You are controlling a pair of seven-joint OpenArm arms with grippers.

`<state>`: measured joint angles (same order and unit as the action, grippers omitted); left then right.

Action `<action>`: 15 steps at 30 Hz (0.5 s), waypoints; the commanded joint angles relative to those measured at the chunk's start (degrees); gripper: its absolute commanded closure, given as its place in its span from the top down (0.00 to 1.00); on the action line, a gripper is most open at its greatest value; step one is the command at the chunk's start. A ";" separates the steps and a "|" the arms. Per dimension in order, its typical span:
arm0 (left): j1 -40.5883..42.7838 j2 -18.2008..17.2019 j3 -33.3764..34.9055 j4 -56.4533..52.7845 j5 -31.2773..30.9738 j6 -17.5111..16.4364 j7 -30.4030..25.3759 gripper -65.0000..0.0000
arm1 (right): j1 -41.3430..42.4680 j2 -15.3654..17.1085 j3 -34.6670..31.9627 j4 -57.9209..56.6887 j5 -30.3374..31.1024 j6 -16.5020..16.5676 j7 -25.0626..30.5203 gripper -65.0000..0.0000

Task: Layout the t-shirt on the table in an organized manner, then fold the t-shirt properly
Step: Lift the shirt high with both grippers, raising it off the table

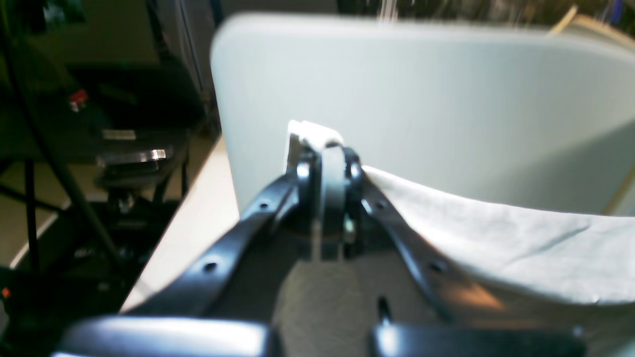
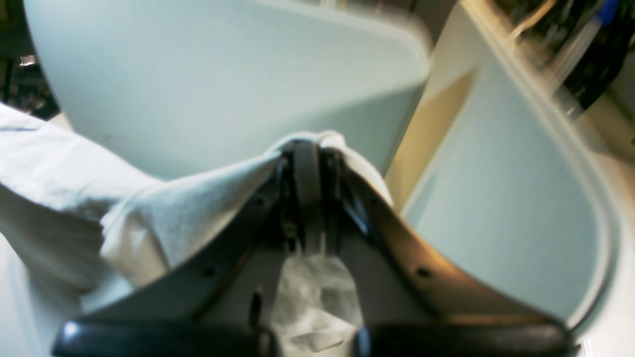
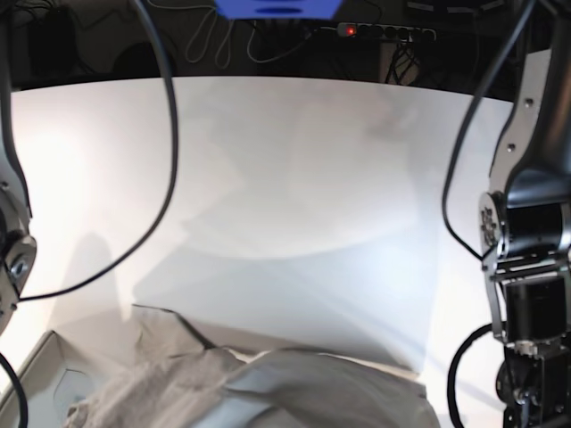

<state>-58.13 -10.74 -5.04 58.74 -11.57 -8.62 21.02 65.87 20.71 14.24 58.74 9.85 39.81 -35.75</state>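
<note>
Two pinches carry the t-shirt (image 3: 268, 388), slack above the near edge of the table (image 3: 285, 178). My left gripper (image 1: 327, 148) clamps one edge; my right gripper (image 2: 308, 145) clamps another. I judge: separate evenly to tension the cloth, then lower it flat.

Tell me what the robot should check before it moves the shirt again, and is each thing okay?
1. Left gripper shut on the t-shirt: ok, cloth is pinched between its jaws.
2. Right gripper shut on the t-shirt: ok, fabric bunches at its tips.
3. Shirt spread flat on the table: not ok, it hangs crumpled at the near edge in the base view.
4. Cloth smooth between the two grippers: not ok, it sags and folds near the right gripper.
5. Which part of the shirt each gripper holds: cannot tell, the wrist views are blurred.
</note>
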 commanded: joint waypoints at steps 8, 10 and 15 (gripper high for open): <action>5.60 -0.82 -0.19 7.59 -0.25 0.05 -1.19 0.00 | -9.03 1.58 0.40 7.68 1.10 0.19 -1.22 0.00; 9.03 -0.99 -0.19 8.91 -0.25 0.05 -1.19 0.00 | -15.36 1.49 0.40 13.92 1.10 0.19 -1.31 0.00; 20.11 -1.08 -5.91 14.97 -0.25 -0.30 -0.75 0.00 | -31.98 -0.01 0.49 27.55 1.10 0.19 -1.40 0.00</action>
<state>-35.86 -11.27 -10.70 72.49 -11.27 -8.49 22.46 31.99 19.59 14.24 85.41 10.41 39.90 -38.68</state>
